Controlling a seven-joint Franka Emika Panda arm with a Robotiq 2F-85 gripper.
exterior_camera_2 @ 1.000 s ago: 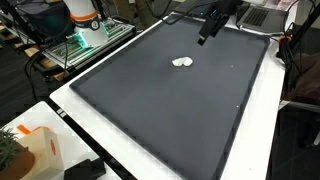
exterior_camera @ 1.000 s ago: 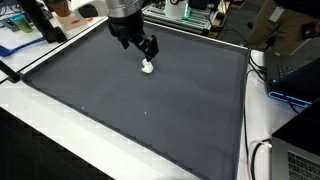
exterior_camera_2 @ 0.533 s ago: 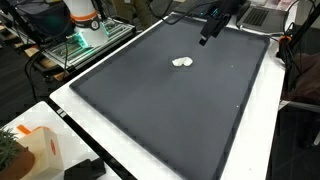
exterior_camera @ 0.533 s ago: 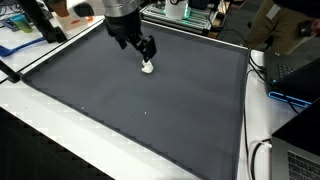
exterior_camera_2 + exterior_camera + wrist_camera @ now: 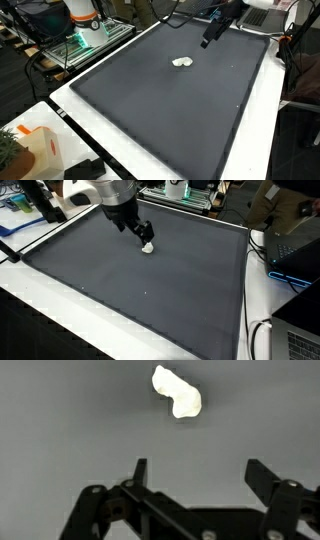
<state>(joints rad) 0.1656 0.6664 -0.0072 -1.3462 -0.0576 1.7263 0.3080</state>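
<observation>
Claw (image 5: 195,465): its two fingers stand wide apart and hold nothing. It hangs well above the mat.
White lump (image 5: 178,392): it lies on the mat just ahead of the claw's fingertips, not between them and not touching them. In an exterior view the lump (image 5: 149,247) sits right beside the claw.
Feel: it looks small and very light. It may be soft, like a scrunched bit of paper or dough, but the view is too blurry to be sure.
Best hold: across its thin middle, with one finger on each long side. A gentle squeeze should do, as a hard one could squash it or make it pop out.
Mat (image 5: 150,290): dark, flat and wide.
Table (image 5: 40,310): its white edge shows around the mat.
</observation>
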